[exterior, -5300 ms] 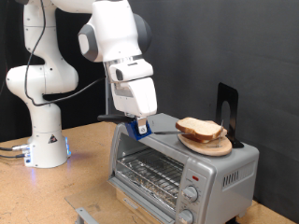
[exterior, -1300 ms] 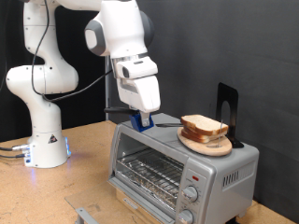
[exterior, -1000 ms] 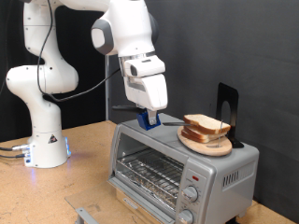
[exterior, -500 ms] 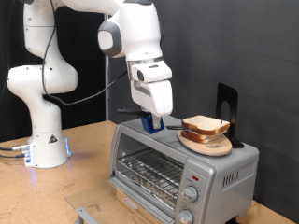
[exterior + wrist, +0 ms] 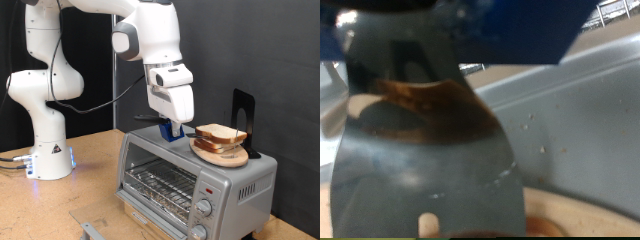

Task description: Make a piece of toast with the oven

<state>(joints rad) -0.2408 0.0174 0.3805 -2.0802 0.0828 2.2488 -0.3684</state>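
claw (image 5: 172, 130) apparently gripping a metal spatula (image 5: 425, 150), fingers hidden, beside the piece of toast (image 5: 219, 135) atop the oven (image 5: 190, 175)

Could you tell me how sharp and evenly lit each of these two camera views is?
Exterior view: sharp and evenly lit, dark backdrop, the oven and bread crisp. Wrist view: soft and blurred, a metal spatula blade fills it with pale glare, blue gripper dark.

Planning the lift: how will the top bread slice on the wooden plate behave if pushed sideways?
The top bread slice looks light, so it would probably slide off the slice beneath. The round wooden plate might shift on the oven top's smooth metal.
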